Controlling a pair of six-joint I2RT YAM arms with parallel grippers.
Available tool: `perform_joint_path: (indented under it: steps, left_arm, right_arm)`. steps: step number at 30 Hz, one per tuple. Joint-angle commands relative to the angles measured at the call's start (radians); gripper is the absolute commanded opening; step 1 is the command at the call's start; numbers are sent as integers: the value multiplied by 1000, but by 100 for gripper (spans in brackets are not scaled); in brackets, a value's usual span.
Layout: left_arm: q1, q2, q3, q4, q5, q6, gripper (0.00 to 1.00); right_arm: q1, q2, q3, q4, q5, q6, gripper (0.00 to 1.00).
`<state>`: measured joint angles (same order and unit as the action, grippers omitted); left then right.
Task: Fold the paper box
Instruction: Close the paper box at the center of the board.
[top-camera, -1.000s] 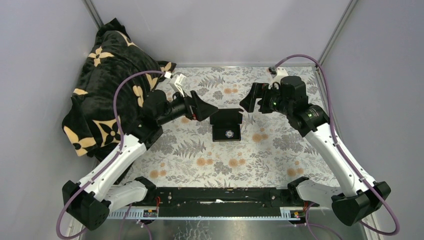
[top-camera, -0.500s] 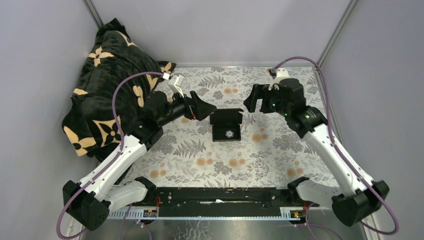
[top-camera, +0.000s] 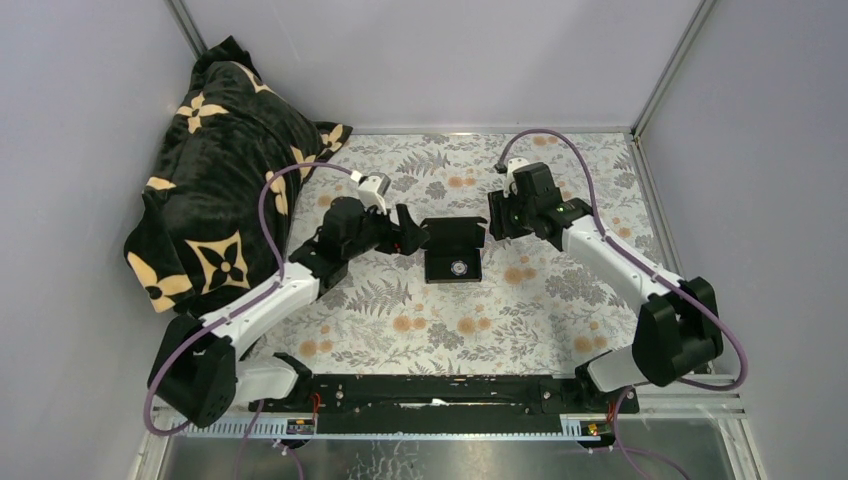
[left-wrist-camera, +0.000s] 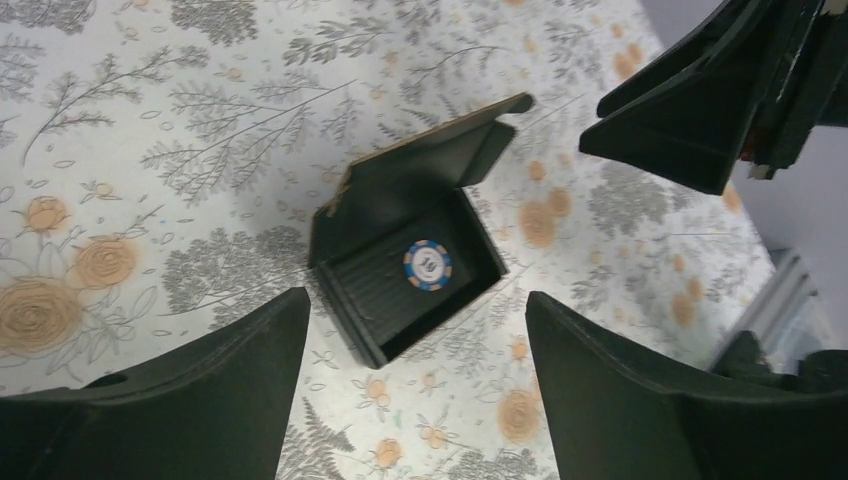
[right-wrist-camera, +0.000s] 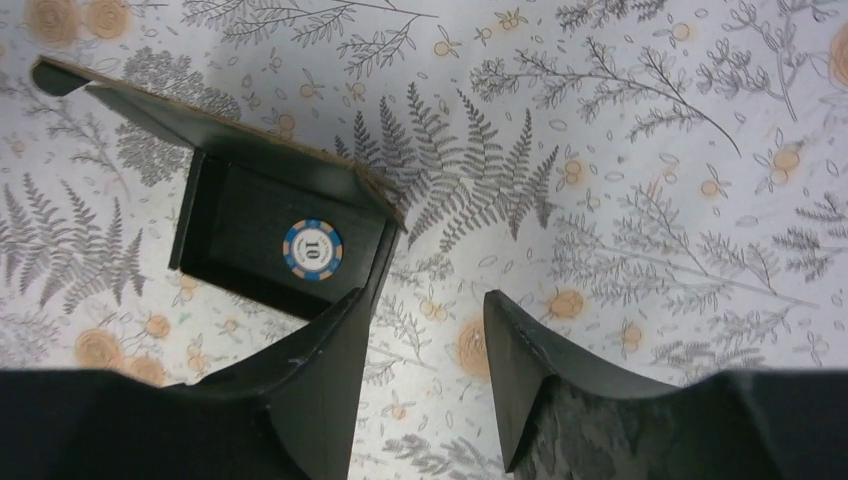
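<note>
One paper box (top-camera: 455, 250) centre, lid up, one chip (top-camera: 458, 267) inside. One blanket (top-camera: 210, 180) upper left. Left gripper (left-wrist-camera: 415, 298), right gripper (right-wrist-camera: 428, 300) flank box, fingers apart.

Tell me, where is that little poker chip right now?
In the top view, the poker chip lies inside the open paper box in the middle of the table, between the left gripper and the right gripper.

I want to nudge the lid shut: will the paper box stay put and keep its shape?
Probably light and flexible: the paper box is thin card with a half-raised lid. Low and flat-bottomed, it would likely slide on the tablecloth rather than tip. The chip inside may shift.
</note>
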<state>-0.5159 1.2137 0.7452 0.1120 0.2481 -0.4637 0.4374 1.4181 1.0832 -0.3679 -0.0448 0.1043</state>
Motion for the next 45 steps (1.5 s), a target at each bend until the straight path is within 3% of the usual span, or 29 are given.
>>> perform_joint_path:
  steps: [1,9,11,12,32,40,45]
  left_arm:
    - [1,41,17,114,-75,115,81]
    - [5,113,60,94,-105,260,65]
    - [5,133,70,97,-84,273,53]
    - [5,145,76,98,-81,277,52]
    - [29,266,145,69,4,362,57]
    - [30,292,148,77,48,361,55]
    - [30,294,145,79,53,365,52]
  right_arm:
    - [-4,82,78,50,-54,-98,52]
    - [-6,79,52,127,-100,-238,50]
    - [-9,86,58,139,-105,-258,49]
    - [-11,93,65,136,-111,-266,49]
    - [-65,218,99,185,-310,-313,47]
    - [-65,225,103,188,-337,-312,37]
    - [-65,232,104,188,-349,-308,35]
